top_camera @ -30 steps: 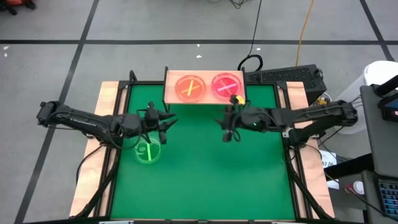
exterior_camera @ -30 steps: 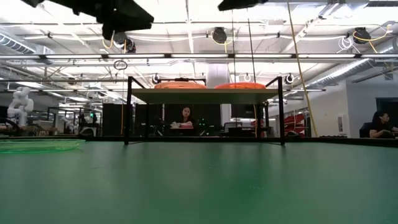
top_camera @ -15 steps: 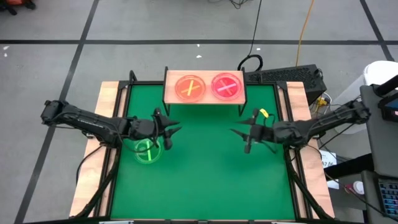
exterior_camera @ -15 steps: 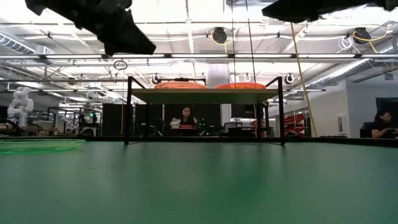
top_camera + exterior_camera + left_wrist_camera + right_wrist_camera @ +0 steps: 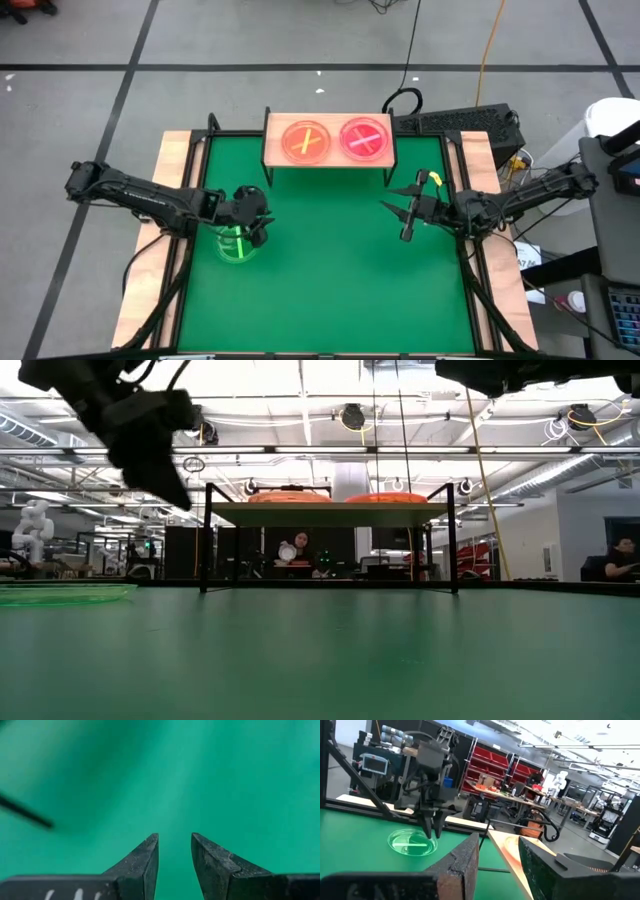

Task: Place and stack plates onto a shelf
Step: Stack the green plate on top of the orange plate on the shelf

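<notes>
Left side first: my left pincer [image 5: 247,222] hangs just beyond the far right edge of the green plate [image 5: 238,243], fingers pointing down with a narrow gap between them and nothing in it. That plate sits alone on the green surface [image 5: 320,290], near its left edge and well apart from the shelf. It's a small round see-through dish, tinted green, with a bright green bar across the middle. I'd guess thin, stiff plastic, so light but slick and shallow; the rim is the only place to bite, 1 finger inside and 1 outside, and too hard a squeeze might send it skating off. Moving right, the shelf [image 5: 273,153] is a light wood board on thin black legs at the far edge of the surface, with the orange plate [image 5: 306,140] and the pink plate [image 5: 364,138] side by side on top, just about filling it. The orange 1 shows a yellow cross, so probably more than 1 dish is stacked there, though I can't count them. Far right, my right pincer [image 5: 405,212] waits above bare surface with its fingers slightly apart and empty.
</notes>
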You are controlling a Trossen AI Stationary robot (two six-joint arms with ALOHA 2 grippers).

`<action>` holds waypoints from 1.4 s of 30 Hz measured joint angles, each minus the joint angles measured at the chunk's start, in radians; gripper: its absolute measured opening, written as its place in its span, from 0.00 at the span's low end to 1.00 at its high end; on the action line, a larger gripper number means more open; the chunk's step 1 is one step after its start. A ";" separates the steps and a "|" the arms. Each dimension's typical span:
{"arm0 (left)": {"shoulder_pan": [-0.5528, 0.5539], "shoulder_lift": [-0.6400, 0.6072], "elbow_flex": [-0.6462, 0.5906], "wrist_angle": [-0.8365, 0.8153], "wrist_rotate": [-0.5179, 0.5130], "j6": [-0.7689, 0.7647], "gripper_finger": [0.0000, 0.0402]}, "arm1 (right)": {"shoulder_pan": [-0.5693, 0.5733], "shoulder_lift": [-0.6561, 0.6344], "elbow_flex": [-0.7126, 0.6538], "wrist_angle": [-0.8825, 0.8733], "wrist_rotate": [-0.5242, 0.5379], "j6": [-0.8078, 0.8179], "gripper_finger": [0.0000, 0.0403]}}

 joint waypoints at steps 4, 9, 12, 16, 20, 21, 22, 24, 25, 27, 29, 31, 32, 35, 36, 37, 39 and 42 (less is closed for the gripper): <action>0.004 0.000 0.000 -0.136 0.061 -0.050 0.30 | 0.000 0.003 0.000 0.003 0.000 0.002 0.30; 0.006 0.005 0.000 -0.277 0.080 -0.103 0.30 | 0.000 0.003 0.000 0.008 0.000 0.003 0.30; 0.023 0.020 -0.001 -0.324 0.081 -0.096 0.30 | 0.000 0.003 0.000 0.007 0.000 0.003 0.30; 0.073 0.057 -0.001 -0.337 0.086 -0.052 0.30 | 0.000 0.003 0.000 0.005 -0.002 0.010 0.30; 0.146 0.112 -0.001 -0.335 0.144 0.024 0.30 | 0.000 0.003 0.000 0.001 -0.003 0.013 0.30; 0.168 0.126 -0.002 -0.335 0.164 0.051 0.30 | 0.000 0.003 0.000 0.001 -0.003 0.013 0.30; 0.193 0.139 -0.002 -0.334 0.189 0.080 0.30 | 0.000 0.003 0.000 0.001 -0.003 0.013 0.30; 0.245 0.160 -0.002 -0.334 0.257 0.141 0.30 | 0.000 0.003 0.000 -0.002 -0.003 0.013 0.30; 0.270 0.168 -0.002 -0.333 0.286 0.168 0.30 | 0.000 0.003 0.000 -0.004 -0.003 0.013 0.30; 0.317 0.176 -0.002 -0.317 0.332 0.222 0.30 | 0.000 0.003 0.000 -0.009 -0.003 0.013 0.30; 0.358 0.176 -0.002 -0.312 0.350 0.269 0.30 | 0.000 0.003 0.000 -0.016 -0.003 0.013 0.30; 0.395 0.176 -0.002 -0.307 0.367 0.304 0.30 | 0.000 0.003 0.000 -0.019 -0.003 0.013 0.30; 0.413 0.177 -0.002 -0.307 0.379 0.320 0.30 | 0.000 0.003 0.000 -0.020 -0.003 0.014 0.30; 0.458 0.180 -0.002 -0.304 0.435 0.344 0.30 | 0.000 0.003 0.000 -0.021 -0.003 0.013 0.30; 0.469 0.184 -0.002 -0.302 0.456 0.350 0.30 | 0.000 0.003 0.000 -0.021 -0.003 0.013 0.30; 0.479 0.187 -0.002 -0.301 0.471 0.354 0.30 | 0.000 0.003 0.000 -0.021 -0.002 0.014 0.30; 0.498 0.201 -0.002 -0.293 0.489 0.364 0.30 | 0.000 0.003 0.000 -0.021 -0.002 0.014 0.30; 0.516 0.242 -0.002 -0.279 0.528 0.389 0.30 | 0.000 0.003 0.000 -0.021 -0.002 0.014 0.30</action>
